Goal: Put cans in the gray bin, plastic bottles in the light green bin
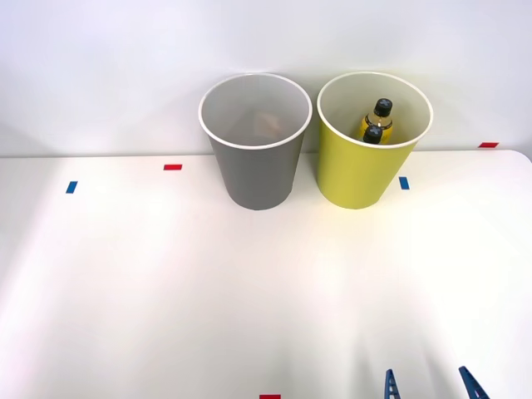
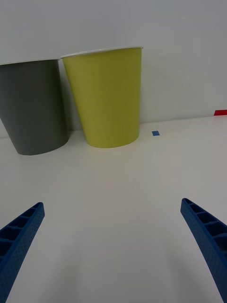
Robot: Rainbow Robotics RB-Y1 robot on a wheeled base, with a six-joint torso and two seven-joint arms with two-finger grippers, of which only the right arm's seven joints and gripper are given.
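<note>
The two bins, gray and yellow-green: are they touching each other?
Apart. The front view shows a strip of white wall and table between the gray bin and the light green bin; the right wrist view shows a narrow gap too.

Tool [image 2: 113, 246] with 2 blue, ribbed, tapering fingers [image 2: 19, 236], lattice-like cut-outs along each.

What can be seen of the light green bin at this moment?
The light green bin is a round, tapered yellow-green wastebasket with a white rim and pale inside, plastic by its look. It stands upright on the white table near the back wall, on the robot's right of the gray bin, close beside it. Inside stand two plastic bottles with black caps, one showing yellow contents. The right gripper is open and well short of it, touching nothing.
</note>
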